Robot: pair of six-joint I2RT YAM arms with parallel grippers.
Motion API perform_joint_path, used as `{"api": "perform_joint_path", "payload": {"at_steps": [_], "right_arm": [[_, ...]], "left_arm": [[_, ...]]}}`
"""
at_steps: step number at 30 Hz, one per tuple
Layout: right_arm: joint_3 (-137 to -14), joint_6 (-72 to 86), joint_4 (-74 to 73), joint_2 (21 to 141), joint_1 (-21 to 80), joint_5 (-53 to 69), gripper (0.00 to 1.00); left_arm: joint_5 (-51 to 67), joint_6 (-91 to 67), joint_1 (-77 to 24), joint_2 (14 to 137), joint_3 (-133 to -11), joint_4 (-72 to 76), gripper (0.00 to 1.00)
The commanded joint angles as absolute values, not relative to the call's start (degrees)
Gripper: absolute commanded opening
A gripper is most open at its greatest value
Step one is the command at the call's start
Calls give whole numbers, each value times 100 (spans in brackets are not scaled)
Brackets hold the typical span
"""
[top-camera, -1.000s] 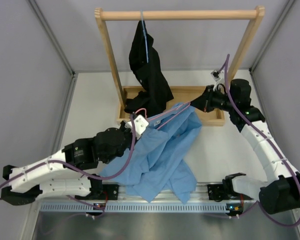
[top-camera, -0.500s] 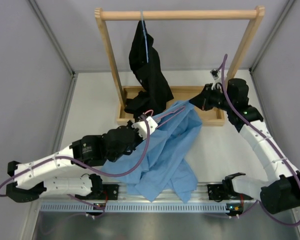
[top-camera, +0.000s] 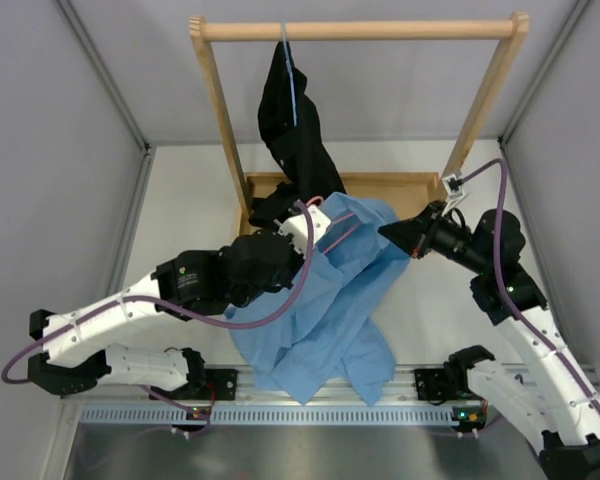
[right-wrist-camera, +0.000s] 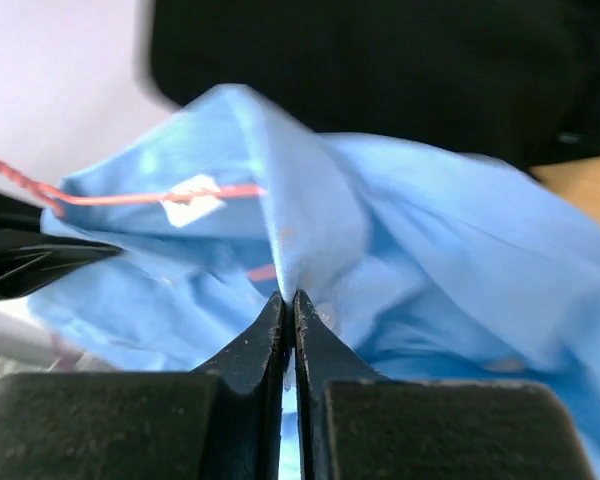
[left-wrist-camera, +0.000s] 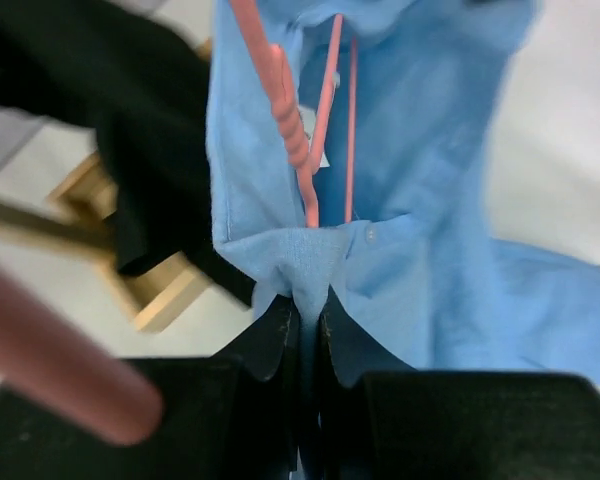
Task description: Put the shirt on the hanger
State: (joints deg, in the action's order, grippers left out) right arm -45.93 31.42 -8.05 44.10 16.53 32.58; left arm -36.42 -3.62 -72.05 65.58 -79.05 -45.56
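Left gripper (left-wrist-camera: 305,312) and right gripper (right-wrist-camera: 288,312) each clamp the light blue button-up shirt's (top-camera: 325,310) collar edge; the thin pink wire hanger (left-wrist-camera: 293,132) sits inside.

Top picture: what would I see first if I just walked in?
The big light blue shirt, bunched up in the middle of the table. The left hand and the right hand each pinch its cloth, and a pink hanger pokes inside it. Behind, a black garment hangs from the wooden rack.
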Motion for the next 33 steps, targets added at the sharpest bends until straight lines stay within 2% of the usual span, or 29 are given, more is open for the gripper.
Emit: {"api": "perform_joint_path", "payload": {"at_steps": [1, 4, 9, 11, 14, 15, 18, 23, 24, 26, 29, 33], "right_arm": [[-4929, 3604, -298, 4061, 2275, 3288, 0], [-5229, 3691, -466, 3956, 2837, 3147, 0], [-4756, 3639, -570, 3605, 3804, 2612, 0], [-4554, 3447, -938, 3385, 3858, 2453, 2], [-4343, 3201, -1361, 2753, 3858, 2128, 29], [-4342, 3104, -1789, 2594, 3850, 2075, 49], [-4517, 2629, -2781, 2128, 3858, 1803, 59], [-5586, 1908, -3892, 1916, 3858, 1047, 64], [-5781, 1812, -3998, 1977, 3858, 994, 65], [-6246, 1425, -4061, 2214, 3858, 1246, 65], [-6696, 977, -3885, 2671, 3858, 2317, 65], [-6873, 764, -3236, 3269, 3858, 4546, 64]], "left_arm": [[-1200, -370, -7225, 6407, -8367, -3737, 0], [-406, -509, -7225, 6399, -8551, -3367, 0], [-913, -642, -7225, 6109, -8263, -2507, 0], [-1098, -615, -7225, 5968, -8025, -2321, 0], [-1142, -475, -7225, 5863, -7797, -2180, 0], [-1203, -457, -7225, 5819, -7726, -2145, 0], [-1248, -273, -7225, 5643, -7446, -1943, 0], [-608, 149, -7225, 5432, -7084, -1652, 0], [-171, 245, -7225, 5484, -7093, -1661, 0], [366, 272, -7225, 5572, -7110, -1714, 0], [1298, 299, -7225, 5818, -7154, -1705, 0], [2152, 290, -7225, 6266, -7330, -1723, 0]]}}
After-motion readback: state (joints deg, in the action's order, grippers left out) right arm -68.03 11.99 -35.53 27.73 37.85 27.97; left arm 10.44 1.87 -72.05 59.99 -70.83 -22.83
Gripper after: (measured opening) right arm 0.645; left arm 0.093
